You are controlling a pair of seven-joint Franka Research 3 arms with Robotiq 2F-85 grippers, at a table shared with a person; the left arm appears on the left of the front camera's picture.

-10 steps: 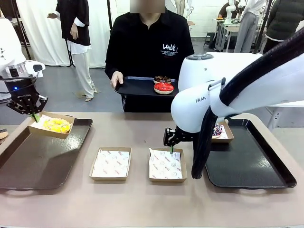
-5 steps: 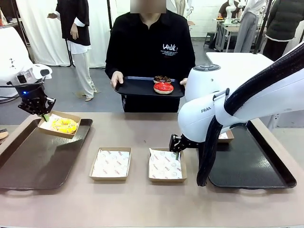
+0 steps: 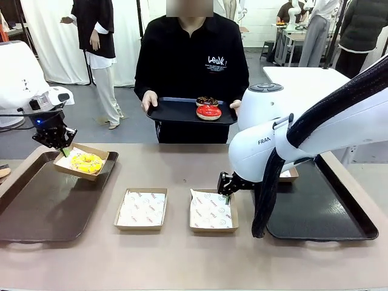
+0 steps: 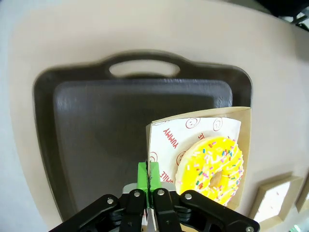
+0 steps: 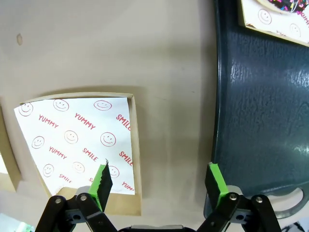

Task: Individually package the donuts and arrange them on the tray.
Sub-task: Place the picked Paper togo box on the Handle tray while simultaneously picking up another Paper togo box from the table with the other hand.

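My left gripper (image 3: 60, 149) is shut on the left edge of a brown paper-lined box (image 3: 77, 171) that carries the yellow-glazed donut (image 3: 85, 162). The box tilts over the far right corner of the left tray (image 3: 42, 206). In the left wrist view the gripper (image 4: 149, 175) pinches the box's edge beside the donut (image 4: 212, 166). My right gripper (image 3: 226, 188) stands open over the far right corner of an empty box (image 3: 211, 211); in its wrist view the gripper (image 5: 157, 181) straddles that box's wall (image 5: 136, 145). A person holds a black tray (image 3: 176, 112) with the red donut (image 3: 208, 111) and a chocolate donut (image 3: 207, 100).
A second empty lined box (image 3: 141, 209) lies left of centre. The right tray (image 3: 315, 206) holds a boxed sprinkled donut (image 5: 275, 7) at its far left corner, mostly hidden behind my right arm in the front view. Bare tabletop runs along the near edge.
My left gripper has carried the box with the yellow donut to the right and a little lower over the left tray. My right gripper shifted slightly right and stays open.
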